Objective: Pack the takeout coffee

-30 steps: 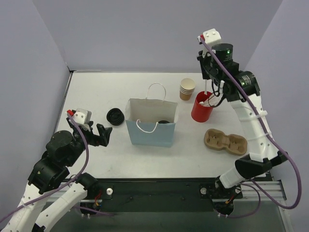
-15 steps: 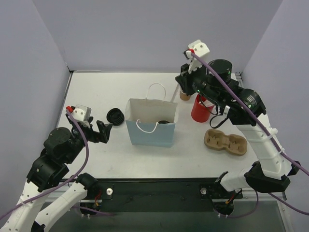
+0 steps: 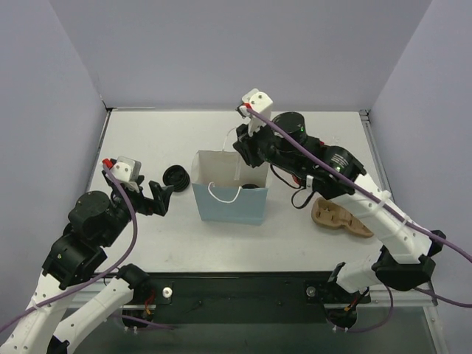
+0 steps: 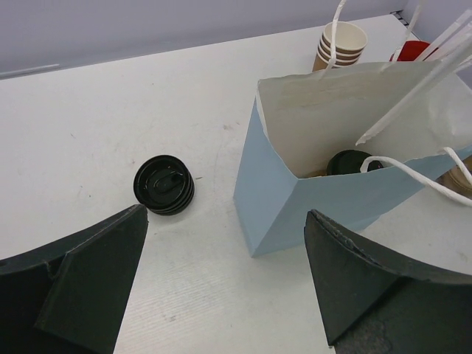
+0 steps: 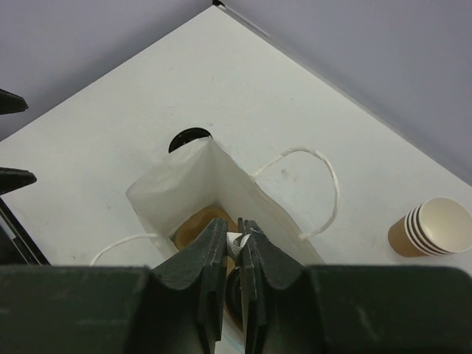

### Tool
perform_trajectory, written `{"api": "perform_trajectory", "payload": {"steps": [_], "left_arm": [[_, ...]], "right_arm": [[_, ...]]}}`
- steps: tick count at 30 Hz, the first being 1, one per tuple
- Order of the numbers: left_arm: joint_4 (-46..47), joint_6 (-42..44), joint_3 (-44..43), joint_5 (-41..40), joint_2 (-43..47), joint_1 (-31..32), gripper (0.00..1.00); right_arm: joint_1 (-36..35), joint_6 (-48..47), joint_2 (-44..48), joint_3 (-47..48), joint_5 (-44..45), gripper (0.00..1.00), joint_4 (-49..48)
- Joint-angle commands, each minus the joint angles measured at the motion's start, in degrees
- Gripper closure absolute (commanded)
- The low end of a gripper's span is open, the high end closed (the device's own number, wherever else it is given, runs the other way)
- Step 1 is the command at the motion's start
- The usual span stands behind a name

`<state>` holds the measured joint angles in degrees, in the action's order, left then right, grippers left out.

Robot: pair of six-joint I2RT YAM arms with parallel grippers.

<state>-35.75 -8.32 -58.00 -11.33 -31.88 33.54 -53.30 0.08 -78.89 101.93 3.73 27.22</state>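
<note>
Jaws of the right gripper (image 5: 235, 223) are clamped on a white straw (image 4: 402, 109), held over the centre-frame paper bag (image 3: 228, 203) for release beside the takeout coffee (image 4: 346, 161).

Right gripper (image 5: 234, 237) and straw (image 4: 402, 104) over the bag (image 4: 295, 199) mouth — open table (image 4: 96, 110) around lid stack (image 4: 164, 184)

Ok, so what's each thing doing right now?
Blue paper bag: standing, open.
Takeout coffee: lidded, inside bag.
Straw: pinched by right gripper, tip in bag.
Left gripper: open, empty.
Black lids: stacked on table.
Brown paper cups: stacked, lidless.
</note>
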Motion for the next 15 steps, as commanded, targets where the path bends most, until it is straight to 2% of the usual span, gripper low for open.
{"api": "perform_trajectory", "payload": {"steps": [1, 2, 3, 5, 10, 11, 13, 15], "left_arm": [[3.93, -0.47, -0.62, 0.79, 0.15, -0.23, 0.03], [3.58, -0.65, -0.8, 0.87, -0.02, -0.23, 0.03], [3.67, -0.74, -1.24, 1.05, -0.11, -0.23, 0.03], [3.49, -0.65, -2.12, 1.31, -0.99, -0.23, 0.03], [3.23, -0.65, -5.63, 2.45, -2.48, -0.23, 0.03], [3.31, -0.65, -6.16, 2.72, -2.66, -0.23, 0.03], [3.14, -1.08, -7.3, 3.16, -3.1, -0.23, 0.03], [3.23, -1.35, -8.01, 4.21, -3.28, -0.23, 0.03]], "right_arm": [[-0.31, -1.31, -6.35, 0.02, 0.4, 0.82, -4.37], [-0.32, -0.09, -9.15, 1.07, 0.4, 0.8, -3.76], [-0.4, 1.58, -10.48, 5.6, 0.14, 0.74, -0.97], [-0.66, 3.34, -12.59, 9.5, 0.84, 0.7, 1.94], [-0.4, 4.05, -8.14, 11.45, 5.67, 0.61, 8.45], [-0.4, 4.32, -6.9, 10.93, 6.29, 0.51, 10.64], [-0.4, 6.15, -2.52, 7.26, 9.17, 0.4, 12.58], [-0.49, 9.13, 0.57, 4.17, 11.99, 0.05, 15.48]]}}
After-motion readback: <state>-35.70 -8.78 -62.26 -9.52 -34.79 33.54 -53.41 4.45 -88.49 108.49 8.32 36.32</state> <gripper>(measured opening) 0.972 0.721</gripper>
